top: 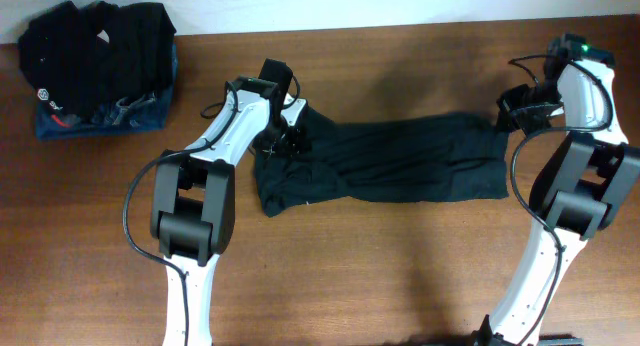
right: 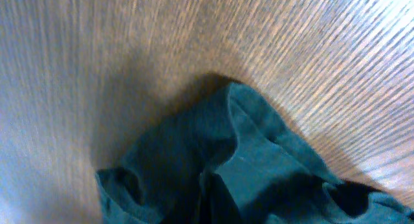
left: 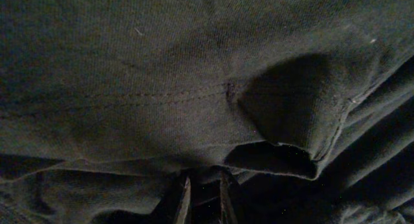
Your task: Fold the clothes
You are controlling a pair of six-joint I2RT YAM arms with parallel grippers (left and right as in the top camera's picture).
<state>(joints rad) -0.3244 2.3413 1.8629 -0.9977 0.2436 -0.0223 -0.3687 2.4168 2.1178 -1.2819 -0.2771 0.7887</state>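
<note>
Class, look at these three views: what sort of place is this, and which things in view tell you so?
Probably a lab bench set up for laundry-folding practice: a bare wooden table, a dark garment spread between two white robot arms, and a pile of clothes waiting at the far corner.

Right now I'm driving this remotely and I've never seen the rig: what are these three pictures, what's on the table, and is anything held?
The wide picture looks down from above on a wooden table with two white jointed arms. The other two pictures come from cameras on each wrist.

A dark garment lies stretched between the arms. A pile of dark clothes sits at the far left corner.

The left tool is at the garment's left end; its wrist picture is filled with dark cloth, and the fingers sit close together with cloth around them, so it looks pinched.

The right tool is at the garment's right end. Its camera shows cloth on wood, with the dark fingertips at the bottom edge, but its grip is unclear.
</note>
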